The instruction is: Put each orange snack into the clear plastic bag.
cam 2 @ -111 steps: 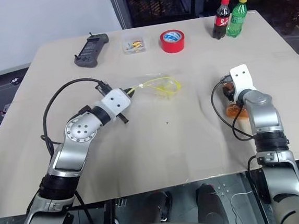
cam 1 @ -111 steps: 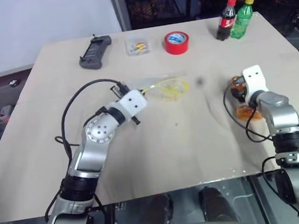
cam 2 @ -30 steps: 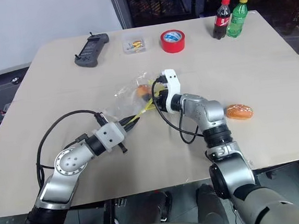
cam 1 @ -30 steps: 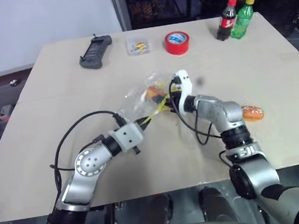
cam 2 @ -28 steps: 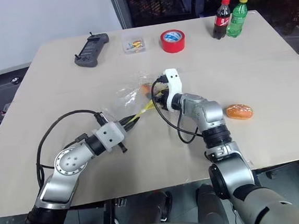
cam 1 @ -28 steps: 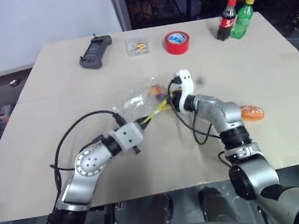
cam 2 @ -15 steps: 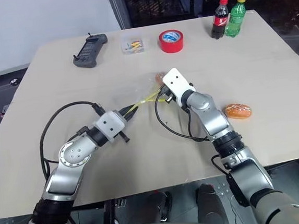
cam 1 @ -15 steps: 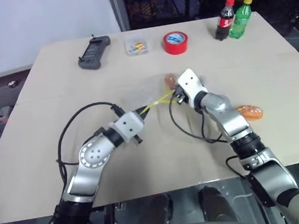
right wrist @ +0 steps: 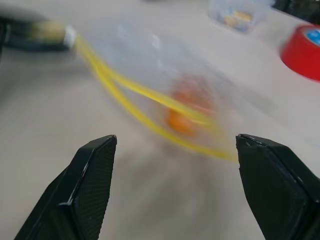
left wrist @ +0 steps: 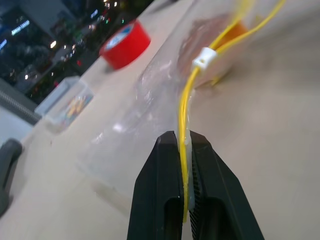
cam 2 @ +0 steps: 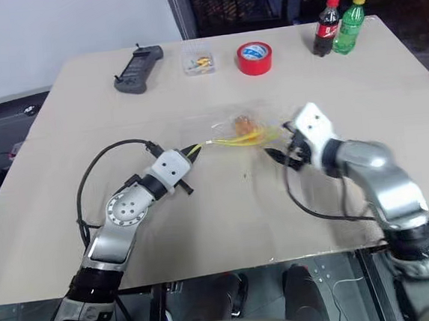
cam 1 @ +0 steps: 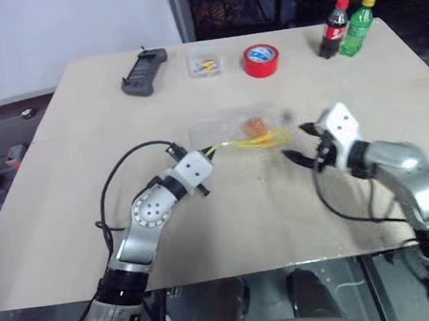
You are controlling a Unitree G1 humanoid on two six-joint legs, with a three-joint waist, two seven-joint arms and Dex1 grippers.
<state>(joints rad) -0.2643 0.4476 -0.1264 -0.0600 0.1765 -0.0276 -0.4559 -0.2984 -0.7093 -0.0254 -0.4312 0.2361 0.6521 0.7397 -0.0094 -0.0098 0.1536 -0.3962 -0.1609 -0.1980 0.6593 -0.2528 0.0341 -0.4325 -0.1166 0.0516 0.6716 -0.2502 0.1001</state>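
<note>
The clear plastic bag (cam 1: 223, 127) lies flat near the middle of the table, its yellow seal strip (cam 1: 254, 143) along the near side. One orange snack (cam 1: 255, 125) rests inside it, also seen as orange snack (right wrist: 182, 112) through the plastic. My left gripper (cam 1: 209, 152) is shut on the bag's yellow strip at the bag's left end, and in the left wrist view the left gripper (left wrist: 183, 142) pinches that strip. My right gripper (cam 1: 301, 143) stands open and empty just right of the bag, apart from it, its black fingers (right wrist: 95, 170) spread wide.
Along the table's far edge sit a dark handheld remote (cam 1: 143, 62), a small clear box of coloured bits (cam 1: 206, 62), a red tape roll (cam 1: 260, 59), a cola bottle (cam 1: 331, 19) and a green bottle (cam 1: 358, 16). Cables loop beside both arms.
My right gripper has drawn back to the right, away from the bag, and opened, leaving the snack inside. The bag has settled flat on the table. The left gripper nudged forward, still shut on the strip.
</note>
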